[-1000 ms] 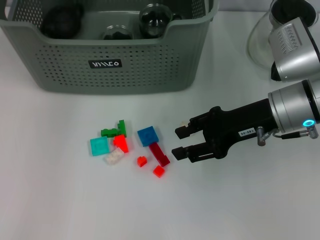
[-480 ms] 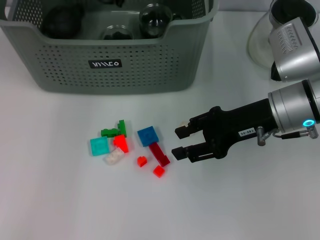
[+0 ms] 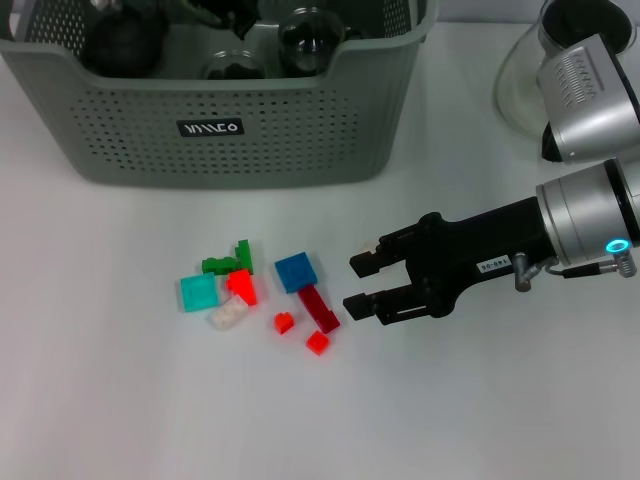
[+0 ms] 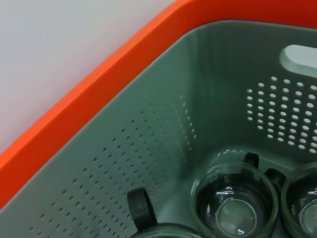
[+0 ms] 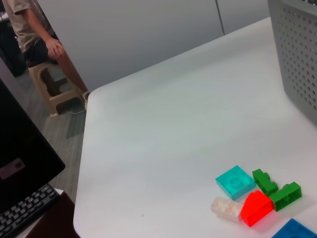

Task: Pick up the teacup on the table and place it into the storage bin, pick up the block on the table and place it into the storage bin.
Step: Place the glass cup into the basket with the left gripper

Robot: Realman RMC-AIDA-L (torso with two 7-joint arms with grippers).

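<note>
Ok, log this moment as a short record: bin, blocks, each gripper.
storage bin: grey-green, at the table's far side, glass teacups inside
blocks: loose cluster on the table in front of the bin; blue block and dark red block nearest the right gripper
right gripper: fingers open, low over the table, pointing at the cluster, holding nothing
left gripper: not seen; its wrist camera looks down into the bin

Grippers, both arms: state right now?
Right gripper: open, holding nothing, beside the blocks on the table.
Left gripper: not visible; its wrist camera looks into the storage bin.
</note>
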